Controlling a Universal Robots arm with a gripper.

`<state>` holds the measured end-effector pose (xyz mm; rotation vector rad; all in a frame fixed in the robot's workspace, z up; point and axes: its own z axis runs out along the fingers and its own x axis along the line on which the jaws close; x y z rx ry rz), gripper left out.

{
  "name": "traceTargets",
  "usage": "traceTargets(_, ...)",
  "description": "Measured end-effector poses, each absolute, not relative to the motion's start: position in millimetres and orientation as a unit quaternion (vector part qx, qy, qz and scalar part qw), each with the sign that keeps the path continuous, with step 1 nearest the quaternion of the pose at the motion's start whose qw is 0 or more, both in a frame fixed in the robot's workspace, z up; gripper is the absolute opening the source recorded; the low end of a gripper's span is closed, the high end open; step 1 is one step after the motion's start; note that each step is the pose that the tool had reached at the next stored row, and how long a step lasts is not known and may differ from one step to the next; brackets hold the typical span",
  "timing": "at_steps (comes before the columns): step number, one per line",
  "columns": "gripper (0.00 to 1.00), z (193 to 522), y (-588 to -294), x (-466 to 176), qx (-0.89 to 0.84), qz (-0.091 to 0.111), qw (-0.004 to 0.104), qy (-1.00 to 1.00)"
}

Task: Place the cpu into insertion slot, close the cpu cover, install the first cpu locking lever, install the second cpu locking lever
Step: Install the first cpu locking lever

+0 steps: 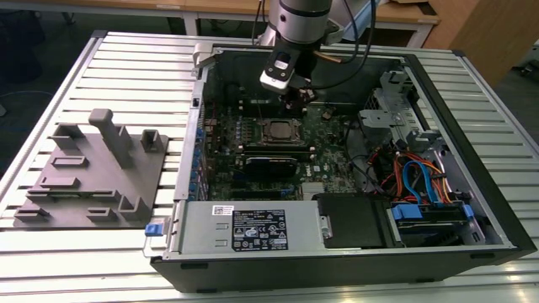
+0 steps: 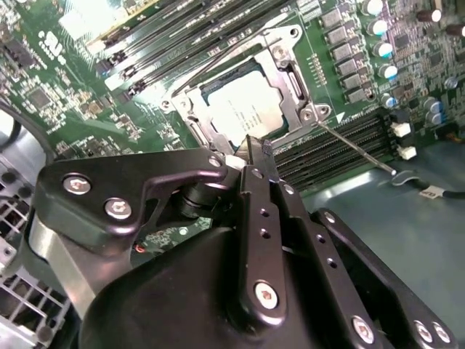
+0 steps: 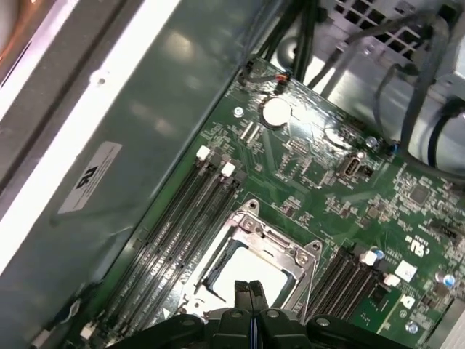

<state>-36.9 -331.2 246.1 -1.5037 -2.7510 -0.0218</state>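
A slatted grey metal table (image 1: 126,57) carries the open black computer case (image 1: 493,208). Inside I count one flat, silver-topped cpu (image 2: 243,105) seated in the square insertion slot (image 1: 281,131), and one silvery cpu cover (image 2: 294,80) lying around it, apparently to trap it. One thin locking lever (image 2: 356,149) sticks out, seemingly unlatched. My black gripper (image 2: 256,145), fingers pinched together on nothing, hovers by the cover's edge.

The exterior view looks steeply down from high and well back onto the whole open computer case (image 1: 473,158) on the slatted table (image 1: 126,69). Both wrist views sit close over the motherboard (image 2: 43,80), looking past the gripper (image 2: 258,145) at the cpu cover (image 2: 294,80), seemingly from opposite sides of it. All three views share that cover and the memory slots (image 2: 341,145) beside it.
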Motion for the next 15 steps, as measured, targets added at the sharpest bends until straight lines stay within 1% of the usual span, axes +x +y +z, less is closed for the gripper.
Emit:
traceTargets(9,0.1,244.8,-331.2,-37.0,-0.414,-0.007,0.004,-0.91)
traceTargets(15,0.1,244.7,-331.6,-37.0,-0.41,-0.007,0.003,-0.912)
